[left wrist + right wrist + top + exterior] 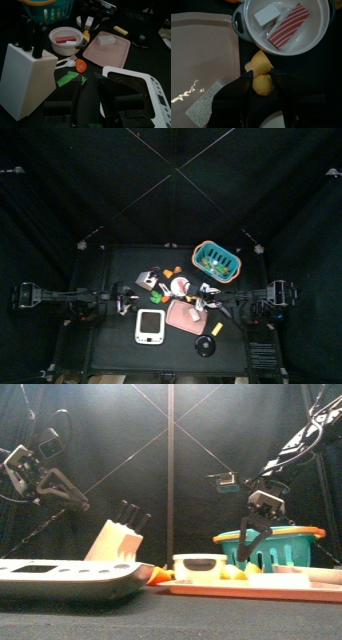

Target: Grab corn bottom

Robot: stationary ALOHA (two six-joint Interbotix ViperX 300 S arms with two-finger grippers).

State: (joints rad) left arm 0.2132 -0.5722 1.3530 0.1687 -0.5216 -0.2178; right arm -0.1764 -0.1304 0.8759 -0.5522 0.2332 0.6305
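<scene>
Corn (262, 74) lying on the black table just beside the white pot (284, 25), between the pot and the pink tray (201, 60); seen in the right wrist view as two yellow pieces, an upper cone-shaped one and a lower rounder one. Framed by the right gripper (262, 86), its jaws spread wide on either side of the lower piece, not pinching anything yet. Judged as the approach nearly done: lined up over the bottom piece, with the final descent, the squeeze and the lift left to do. In the front view, right gripper (263, 506) hanging above the tray area, near the teal basket (274, 544). Left gripper (93, 95) well apart from the corn, jaws spread and empty, hovering beside the white scale (143, 95) and the knife block (27, 75), with no part in this grab as far as can be judged. Contact between jaws and corn impossible to confirm; none evident.
</scene>
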